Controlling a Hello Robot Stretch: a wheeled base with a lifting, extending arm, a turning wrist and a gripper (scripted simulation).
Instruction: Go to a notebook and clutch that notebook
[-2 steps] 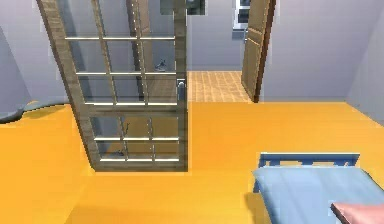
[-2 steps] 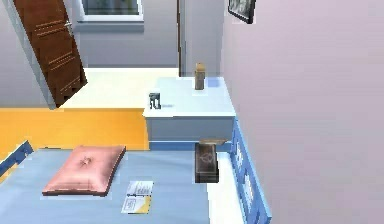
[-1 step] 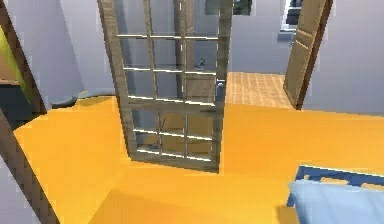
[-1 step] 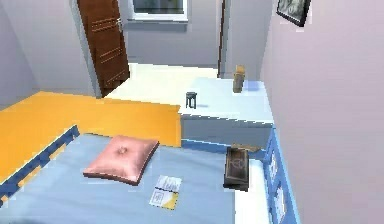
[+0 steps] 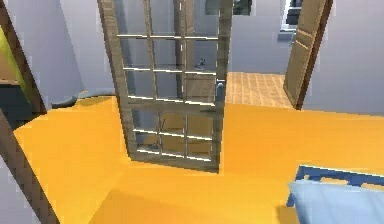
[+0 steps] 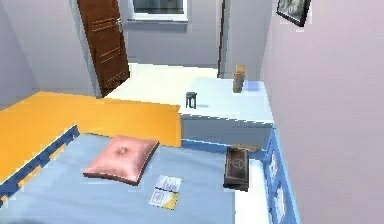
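Notebook: a flat white-and-yellow thing [image 6: 166, 190] lying on the bed [image 6: 70, 195], near its lower edge in the arm side view; by shape and colour it is probably the notebook, though it is small here

Neighbours: a pink pillow [image 6: 122, 157] just up and left of it, apart from it; a dark flat thing [image 6: 238, 164] farther right on the bed, near the blue frame; it could also be a book, I cannot tell

Beyond the bed: a white cabinet [image 6: 230, 125] with a small dark stool-shaped thing and a tan thing [image 6: 239, 78] on top; a brown door [image 6: 103, 45] at the back

Ahead: a glass-paned door [image 5: 172, 80] standing on orange floor [image 5: 80, 150]; the bed's blue corner shows at the forward view's lower right

Gripper: how the jaws stand cannot be told from these views

Handling: likely light and thin; covers stiff enough to hold shape but able to bend; not fragile; it lies flat on soft bedding, which will give under pressure

Where to hold: by one free edge, a finger on either face; the edge toward the pillow looks free; a straight push down would likely sink it into the cover

Risk: pages may fan or the cover slip if only one leaf is caught
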